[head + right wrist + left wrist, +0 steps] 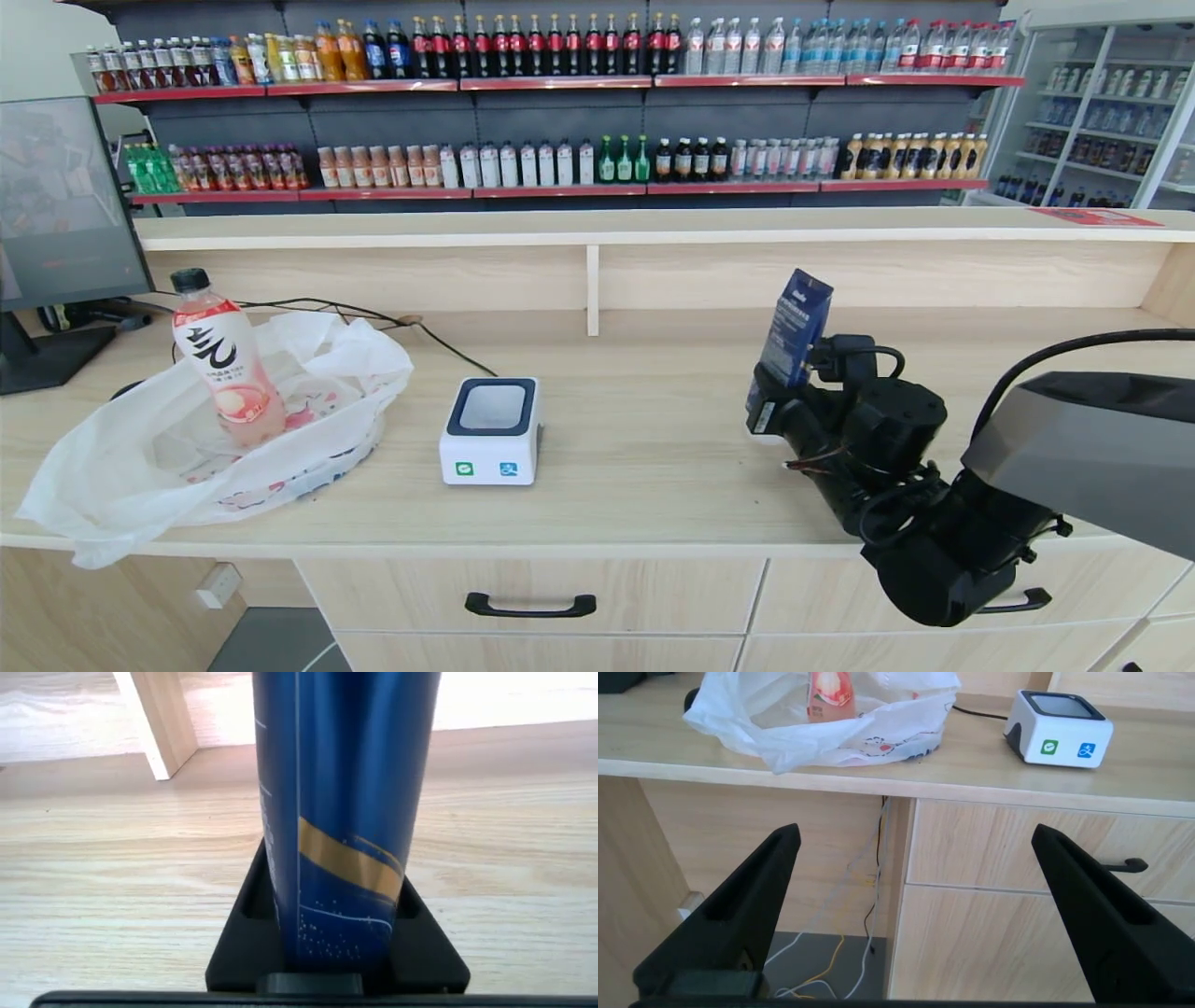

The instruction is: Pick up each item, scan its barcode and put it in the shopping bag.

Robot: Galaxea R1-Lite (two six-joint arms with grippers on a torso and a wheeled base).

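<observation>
Head view: a pink drink bottle stands in the white shopping bag on the table; the right jaws clamp a blue carton held up over the table. Left wrist view: left jaws gape wide, empty. Right wrist view: carton pinched tight.

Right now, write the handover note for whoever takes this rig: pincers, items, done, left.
The left pincer: open, empty, low in front of the wooden drawers.
The right pincer: shut on the tall blue carton, held above the light wooden counter, right of the white square scanner.
Done: pink drink bottle stands in the white plastic shopping bag.
Left: scan the carton, bag it.
</observation>
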